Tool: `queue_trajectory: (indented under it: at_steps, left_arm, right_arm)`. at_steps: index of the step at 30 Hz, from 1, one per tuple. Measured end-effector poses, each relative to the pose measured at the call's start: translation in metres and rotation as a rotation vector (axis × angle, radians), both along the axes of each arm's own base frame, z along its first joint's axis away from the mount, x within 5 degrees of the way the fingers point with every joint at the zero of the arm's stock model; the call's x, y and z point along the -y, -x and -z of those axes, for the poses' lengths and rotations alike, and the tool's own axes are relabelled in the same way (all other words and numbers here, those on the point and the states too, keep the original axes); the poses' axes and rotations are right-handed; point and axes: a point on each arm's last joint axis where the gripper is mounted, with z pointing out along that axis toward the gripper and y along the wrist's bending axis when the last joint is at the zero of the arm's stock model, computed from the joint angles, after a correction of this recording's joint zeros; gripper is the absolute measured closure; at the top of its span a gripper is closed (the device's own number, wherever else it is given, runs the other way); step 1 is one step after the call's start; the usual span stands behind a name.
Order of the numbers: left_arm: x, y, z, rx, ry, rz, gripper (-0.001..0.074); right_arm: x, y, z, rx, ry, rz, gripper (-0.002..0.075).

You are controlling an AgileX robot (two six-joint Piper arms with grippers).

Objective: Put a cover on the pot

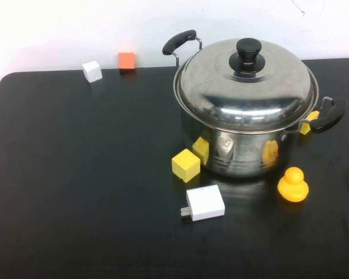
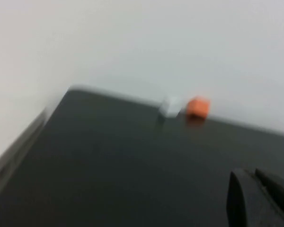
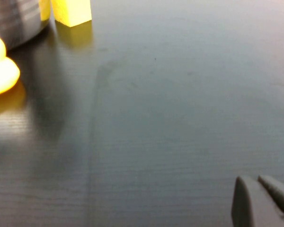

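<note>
Lid [image 1: 244, 81] on pot [image 1: 244, 148]; pincers off-table.

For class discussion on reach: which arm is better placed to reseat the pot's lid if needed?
Probably right: the right gripper sits near the pot and duck; the left gripper faces the far white block and orange block.

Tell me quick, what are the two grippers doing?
Left gripper: well above the black table, holding nothing; cannot be told.
Right gripper: same, cannot be told.

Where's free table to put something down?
Free: the left half, from the white block and orange block forward. Crowded: around the pot, with yellow cube, charger, duck. Left claw and right claw hover off-table.
</note>
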Motion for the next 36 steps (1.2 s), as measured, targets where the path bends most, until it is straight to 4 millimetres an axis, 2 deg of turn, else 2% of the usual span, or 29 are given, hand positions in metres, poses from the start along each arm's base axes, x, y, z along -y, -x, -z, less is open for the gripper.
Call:
queue_trajectory:
  at_steps: [4, 12, 28, 36]
  left_arm:
    - [-0.001, 0.001, 0.042, -0.078, 0.018, -0.015, 0.0735]
    - [0.000, 0.005, 0.066, -0.287, 0.076, -0.017, 0.0735]
    - [0.000, 0.005, 0.066, -0.294, 0.087, -0.011, 0.0736]
    - [0.002, 0.005, 0.066, -0.284, -0.161, 0.041, 0.0736]
  right_arm:
    - [0.000, 0.000, 0.000, 0.000, 0.000, 0.000, 0.0728]
    - [0.000, 0.000, 0.000, 0.000, 0.000, 0.000, 0.0728]
    - [0.000, 0.000, 0.000, -0.001, 0.011, -0.004, 0.0728]
    - [0.000, 0.000, 0.000, -0.001, 0.011, -0.004, 0.0728]
